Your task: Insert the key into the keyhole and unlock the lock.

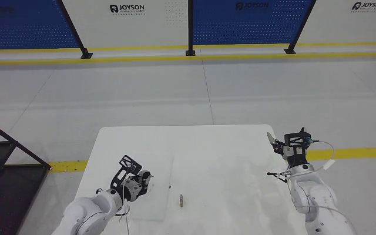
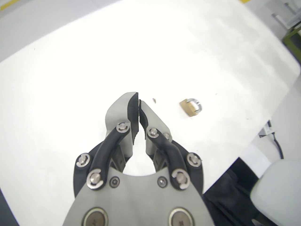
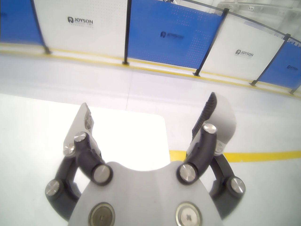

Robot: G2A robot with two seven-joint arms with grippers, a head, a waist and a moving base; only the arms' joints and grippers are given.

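A small brass padlock point(image 2: 190, 107) with a silver shackle lies on the white table point(image 2: 98, 48); from above, the padlock point(image 1: 181, 201) sits near the front edge, centre-left. My left gripper point(image 2: 139, 100) hovers low over the table a short way from the lock, fingers pressed together, and I see nothing between them. Seen from above, the left gripper point(image 1: 143, 178) is left of the padlock. A tiny dark item point(image 2: 154, 100) lies between gripper and lock, too small to identify. My right gripper point(image 3: 148, 109) is open and holds nothing, over the table's far right corner point(image 1: 286, 141).
A thin translucent sheet point(image 1: 158, 176) lies on the table's left part, under the left arm. A black frame point(image 1: 17, 153) stands beside the table's left edge. Blue and white barrier panels point(image 1: 247, 20) line the floor far behind.
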